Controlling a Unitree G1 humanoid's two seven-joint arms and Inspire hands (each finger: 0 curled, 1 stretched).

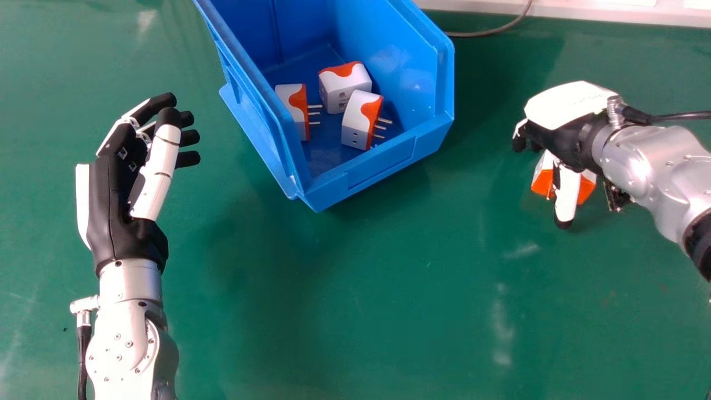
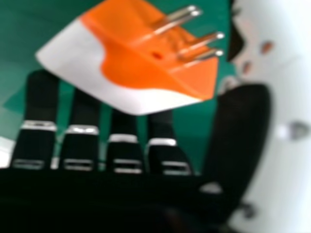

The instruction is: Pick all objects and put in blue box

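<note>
The right hand's [image 1: 566,133] fingers [image 2: 124,154] are standing open, extending fairly straight beside a plug [image 2: 119,58], and the thumb [image 2: 238,131] is standing apart from them on the other side. The plug is sitting between the two, partly under the palm; whether they are touching it, I cannot tell. It is showing a white body with an orange face, and its metal prongs [image 2: 177,18] are pointing toward the thumb's side. Behind the hand, the silver forearm [image 1: 655,161] is coming in from the head view's right side, a black cable [image 1: 680,116] joining it at the wrist.

Farther out, to the left of that plug and well apart from it, the blue box [image 1: 383,161] is standing at an angle on the green surface [image 1: 389,278]. Three more white and orange plugs are lying inside: one [image 1: 289,100] near the left wall, one [image 1: 347,83] farther back, and one [image 1: 360,119] nearer the front. The left and front ones are pointing their prongs rightward. Left of the box, the left hand [image 1: 114,194] is hanging open, its fingers gently bent. Beyond the box, a grey cord [image 1: 494,32] is running along the far edge.
</note>
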